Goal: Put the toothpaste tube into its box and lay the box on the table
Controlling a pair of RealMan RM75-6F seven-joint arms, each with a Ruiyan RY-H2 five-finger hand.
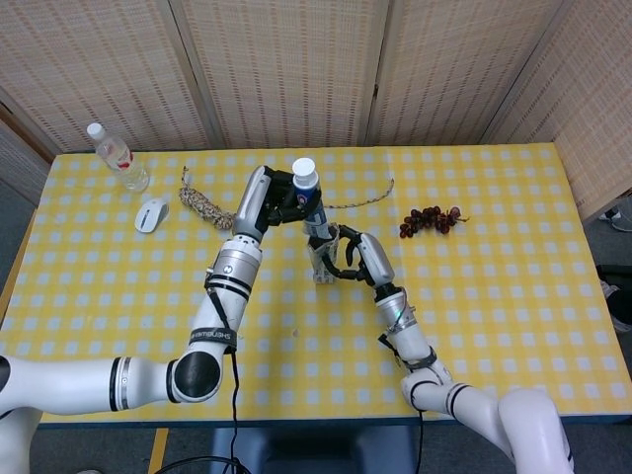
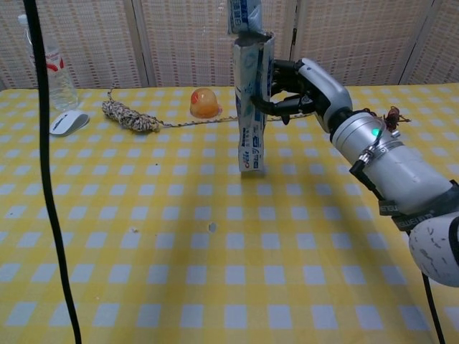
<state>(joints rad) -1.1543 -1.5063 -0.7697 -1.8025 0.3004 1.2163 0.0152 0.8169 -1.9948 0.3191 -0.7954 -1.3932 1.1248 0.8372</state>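
At frame centre my right hand point(image 2: 301, 82) grips the toothpaste box point(image 2: 250, 107) upright on the worktop point(image 2: 143, 236). My left hand point(image 1: 281, 200) holds the toothpaste tube point(image 1: 311, 202), tail at the box mouth. I'd lower straight, keeping both aligned.

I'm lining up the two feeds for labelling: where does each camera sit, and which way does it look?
Head view: high up, looking steeply down on the table; both arms, the left hand holding the toothpaste tube, the right hand on the box.
Chest view: low at the near edge, looking down at a slant across the table to the screens; only the right hand and forearm show.
Shared: box, tube, rope, mouse, water bottle.
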